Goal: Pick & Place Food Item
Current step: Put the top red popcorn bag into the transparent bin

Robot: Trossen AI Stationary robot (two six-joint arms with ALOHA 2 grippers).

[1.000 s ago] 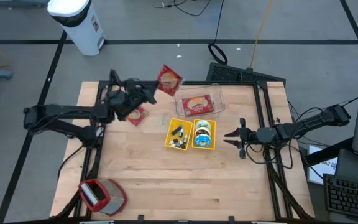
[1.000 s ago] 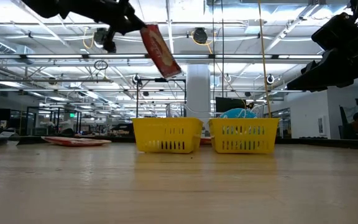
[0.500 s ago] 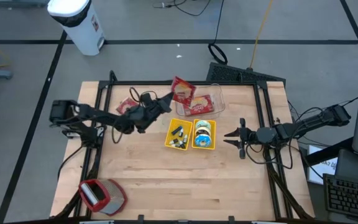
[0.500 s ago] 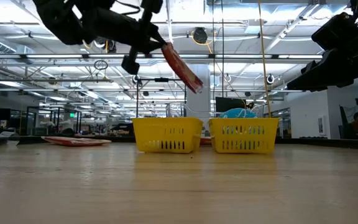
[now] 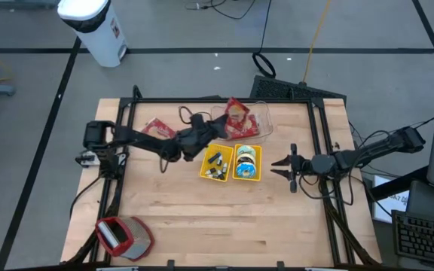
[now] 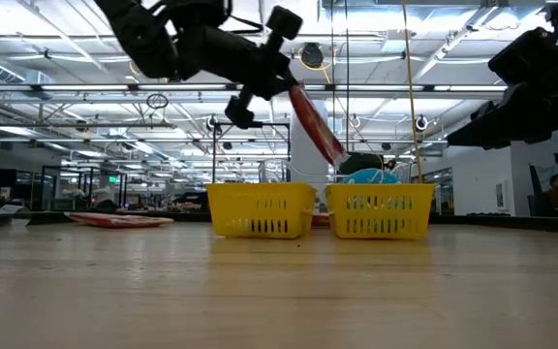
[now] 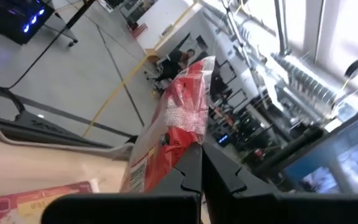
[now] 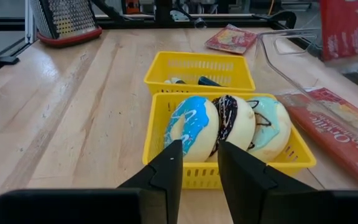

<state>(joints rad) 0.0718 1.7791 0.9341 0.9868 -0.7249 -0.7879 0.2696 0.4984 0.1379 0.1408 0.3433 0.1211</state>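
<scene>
My left gripper [image 5: 217, 131] reaches over the table's far middle, shut on a red food packet [image 5: 236, 113]. The packet is in the air over a clear container [image 5: 264, 119], where a second red packet [image 5: 244, 131] lies flat. A third red packet [image 5: 157, 128] lies flat on the table at the far left. The low view shows the held packet [image 6: 318, 131] slanting down from the fingers. My right gripper [image 5: 283, 166] waits open at the table's right, pointing at two yellow baskets. My left gripper pinches the red packet by one end [image 7: 185, 144] between its two shut fingers. The fingers come nearly level from the table's left. The packet sticks out beyond the fingertips, tilted and lifted clear above the clear container.
One yellow basket [image 5: 247, 162] holds iced doughnuts [image 8: 219, 127]; the other [image 5: 215, 162] holds small dark items. A red-framed grater [image 5: 121, 235] lies at the near left corner. The near half of the wooden table [image 5: 224, 226] is bare wood.
My left gripper has swung from the table's far left toward the right and sunk a little, staying shut. The red packet has travelled with it, lifted clear, from beyond the far-left area to above the clear container.
</scene>
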